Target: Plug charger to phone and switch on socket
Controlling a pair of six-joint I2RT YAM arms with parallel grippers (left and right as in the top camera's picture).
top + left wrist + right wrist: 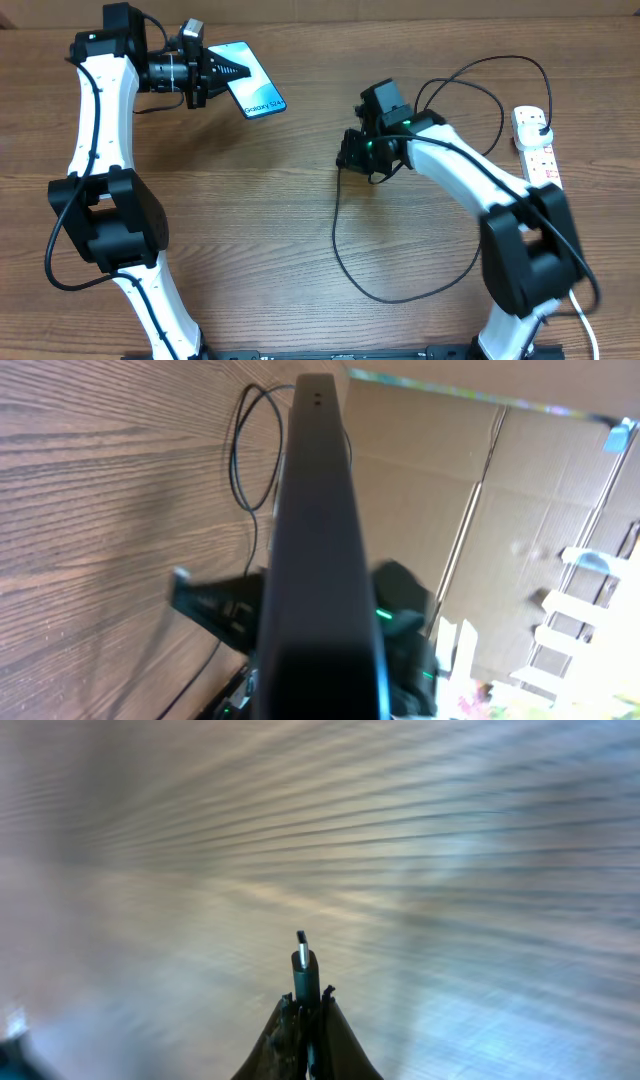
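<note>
My left gripper (228, 72) is shut on the phone (253, 87), holding it off the table at the back left, its light blue screen with "Galaxy S24" text facing up. In the left wrist view the phone (318, 540) shows edge-on as a dark bar with its port end pointing away. My right gripper (348, 152) is shut on the charger's small plug tip (303, 965), which sticks out beyond the fingers. The thin black cable (345, 265) loops over the table to the white plug in the socket (536, 150), a white power strip at the right edge.
The cable's slack forms a large loop (400, 290) in front of the right arm and another arc (500, 70) behind it. Cardboard walls (520, 490) stand beyond the table. The socket's thick white cord (585, 320) runs down the right side.
</note>
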